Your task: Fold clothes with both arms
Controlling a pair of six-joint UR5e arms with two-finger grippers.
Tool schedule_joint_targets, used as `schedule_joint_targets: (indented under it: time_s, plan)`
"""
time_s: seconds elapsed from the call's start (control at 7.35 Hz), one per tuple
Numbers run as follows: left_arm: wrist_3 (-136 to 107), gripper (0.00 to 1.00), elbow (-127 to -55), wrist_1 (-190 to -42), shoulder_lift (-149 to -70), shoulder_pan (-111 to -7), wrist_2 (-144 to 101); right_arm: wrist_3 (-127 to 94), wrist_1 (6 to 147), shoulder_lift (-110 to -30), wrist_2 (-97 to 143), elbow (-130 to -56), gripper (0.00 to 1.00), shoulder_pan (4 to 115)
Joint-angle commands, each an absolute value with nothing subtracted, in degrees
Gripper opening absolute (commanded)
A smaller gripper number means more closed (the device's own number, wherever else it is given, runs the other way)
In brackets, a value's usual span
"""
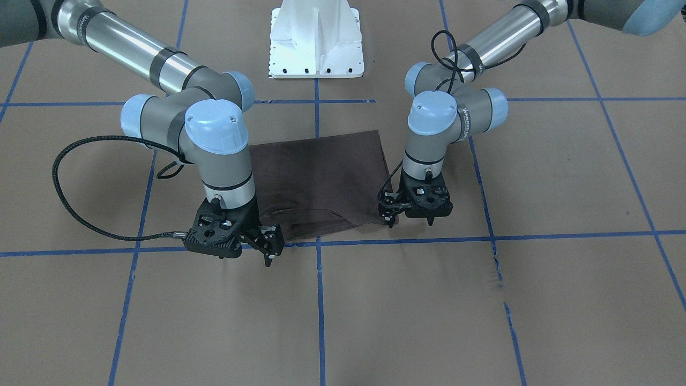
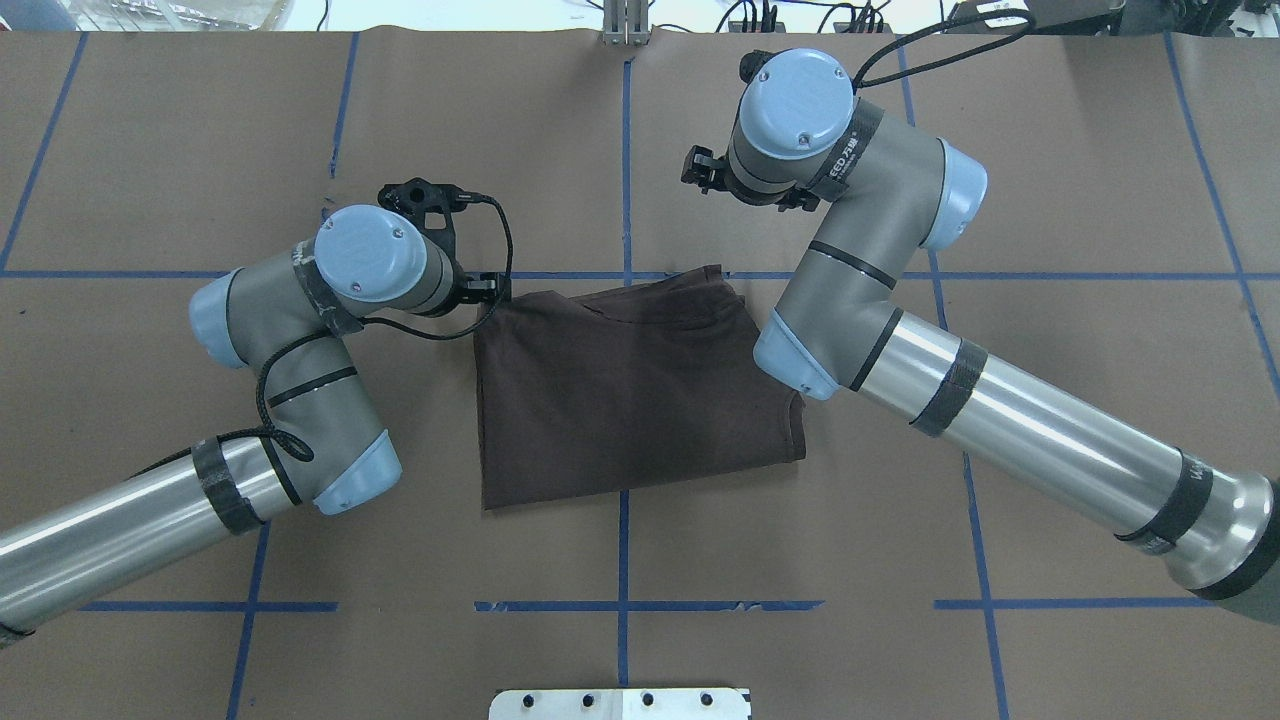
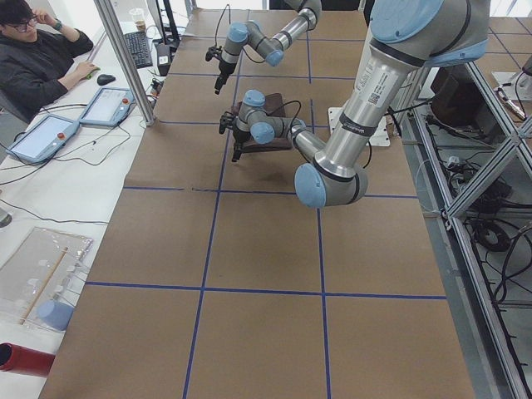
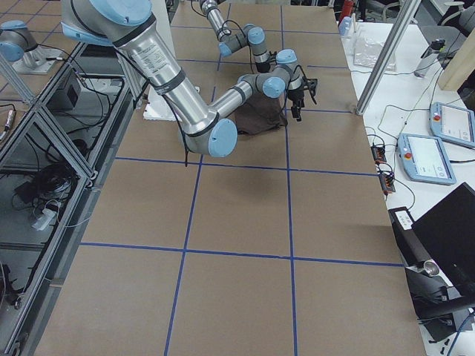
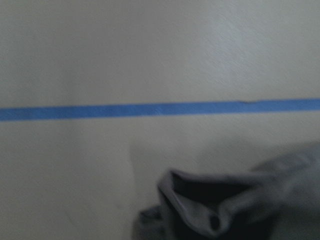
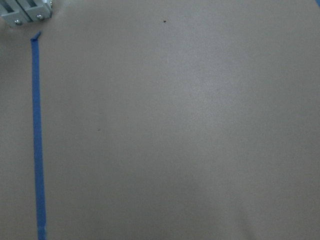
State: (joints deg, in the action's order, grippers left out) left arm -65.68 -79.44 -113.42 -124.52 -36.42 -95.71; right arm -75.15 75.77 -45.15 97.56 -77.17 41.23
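Note:
The dark brown T-shirt (image 2: 630,390) lies folded into a rough rectangle on the brown paper table, also seen in the front view (image 1: 321,177). My left gripper (image 1: 410,220) is low at the shirt's far corner on my left, jaws apart and holding nothing. It is mostly hidden under its wrist in the overhead view (image 2: 485,290). The left wrist view shows a blurred fabric corner (image 5: 225,205). My right gripper (image 1: 268,252) hangs above the table just past the shirt's far corner on my right, open and empty. Its wrist view shows paper, a blue tape line and a metal bracket.
The white metal base (image 1: 316,40) stands at the table's near edge. Blue tape lines (image 1: 320,300) grid the paper. An operator (image 3: 37,50) sits at a side desk with control tablets (image 3: 41,137).

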Motion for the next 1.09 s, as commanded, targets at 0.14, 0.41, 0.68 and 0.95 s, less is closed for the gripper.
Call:
schedule_joint_targets:
  time_s: [0.14,0.41,0.68,0.95]
  plan:
    - [-58.9,1.0,-74.97,-118.37,-124.89,-41.74,-96.15,-74.97,75.76,-45.35,97.65,-77.26,1.0,41.13]
    - [-57.31,1.0,-77.15,-118.74,-124.81,-42.97,-99.38,-72.35,76.11,-45.35,100.61,-77.6,1.0,41.74]
    - [-55.46,1.0,-85.56,-117.78,-121.75,-43.33,-101.25,-67.1,77.07,-51.46,106.05,-84.42,1.0,44.89]
    - [-50.93,1.0,-95.48,-114.37,-115.78,-45.34,-105.8,-54.48,89.4,-59.37,110.73,-98.71,1.0,49.72]
